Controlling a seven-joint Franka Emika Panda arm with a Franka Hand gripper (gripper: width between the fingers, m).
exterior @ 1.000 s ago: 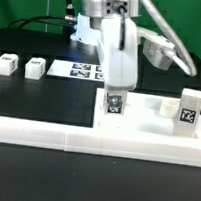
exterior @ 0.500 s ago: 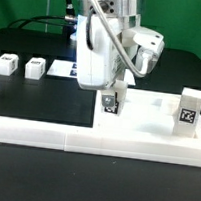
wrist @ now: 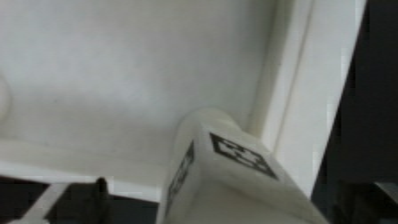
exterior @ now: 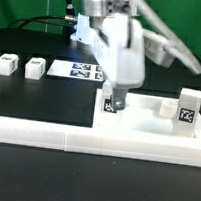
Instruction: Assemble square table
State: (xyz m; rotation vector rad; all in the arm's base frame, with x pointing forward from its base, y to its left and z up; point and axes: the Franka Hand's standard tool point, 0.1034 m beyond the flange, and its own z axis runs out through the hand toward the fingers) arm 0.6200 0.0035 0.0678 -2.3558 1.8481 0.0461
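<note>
Arm, big and white, reaches down over the square tabletop. The tabletop lies flat with its rim up, right against the long border rail near the front edge of the black table. I think the rail stops it sliding while legs are pushed in. The marker board lies flat toward the back edge. A standing leg is up by the tabletop's edge on the exterior view's right. One spare leg and another spare leg wait on the table near its edge on the exterior view's left.

The gripper is down on the fourth leg, upright by the tabletop's other edge. The wrist view shows this leg just beside the rim, likely over a corner hole. The hole is hidden. The fingers are opening and letting go of the leg. The arm's top is cut off, and the rail hides the tabletop's front edge.
</note>
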